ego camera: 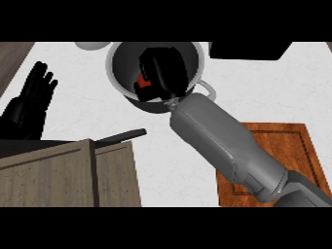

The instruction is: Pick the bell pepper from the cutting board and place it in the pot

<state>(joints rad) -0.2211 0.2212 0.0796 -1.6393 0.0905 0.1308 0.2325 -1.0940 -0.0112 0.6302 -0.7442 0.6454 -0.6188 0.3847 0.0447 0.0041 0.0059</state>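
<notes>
The right hand (162,68) curls round the pepper (144,80), both inside the pot (147,104), past the board's (287,146) far-left corner; the left hand (33,97) rests spread.

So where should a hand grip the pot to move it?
Probably by the loop handle on the view's right side of the pot, coming from that side: it juts clear of the round wall. The right hand is inside the pot.

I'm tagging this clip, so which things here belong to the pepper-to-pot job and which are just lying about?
Job: red bell pepper, round grey metal pot, brown wooden cutting board, black right hand holding the pepper.
Lying about: black block at top right, pale wooden cabinet, resting black left hand.
</notes>
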